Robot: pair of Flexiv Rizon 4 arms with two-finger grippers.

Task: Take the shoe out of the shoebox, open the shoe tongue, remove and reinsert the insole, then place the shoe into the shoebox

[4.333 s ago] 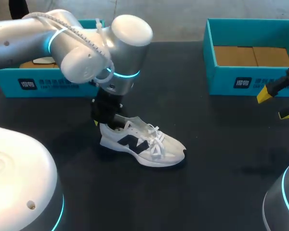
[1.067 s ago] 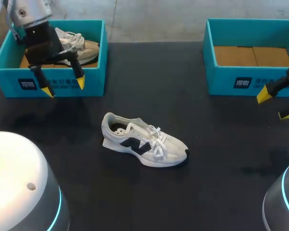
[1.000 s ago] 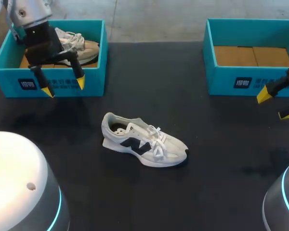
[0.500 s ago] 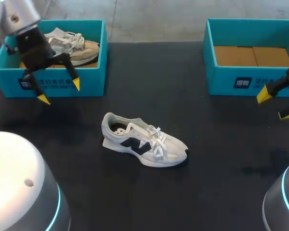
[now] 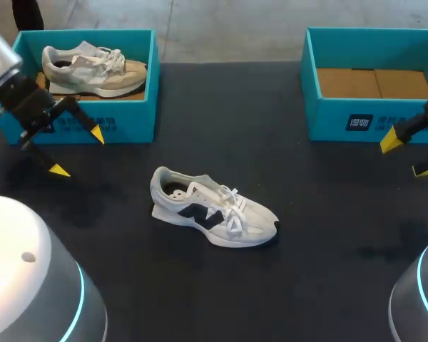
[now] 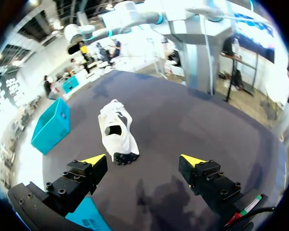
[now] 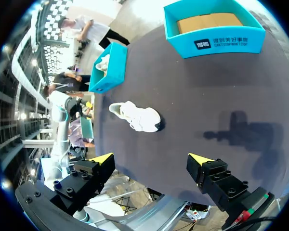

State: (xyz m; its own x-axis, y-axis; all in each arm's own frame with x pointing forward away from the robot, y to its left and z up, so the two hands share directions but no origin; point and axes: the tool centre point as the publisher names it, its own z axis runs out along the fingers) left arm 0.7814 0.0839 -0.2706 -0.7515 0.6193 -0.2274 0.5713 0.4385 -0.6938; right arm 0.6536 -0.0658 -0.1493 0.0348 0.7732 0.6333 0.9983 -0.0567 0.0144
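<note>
White lace-up sneaker (image 5: 212,208) lies free; left gripper (image 5: 78,152) and right gripper (image 5: 409,155) fingers spread, empty. Pin heel, lift tongue gently.

Even overhead light falls on the matte black table (image 5: 328,214). The white sneaker (image 5: 212,208) casts a soft, narrow shadow along its near side. Fainter blotches lie below the left gripper (image 5: 77,152). The right wrist view shows diffuse arm shadows on the tabletop. The left arm's pale housing (image 5: 28,278) glares.

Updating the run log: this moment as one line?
white-navy shoe: upright on table | left gripper: open, empty | right gripper: open, empty
</note>
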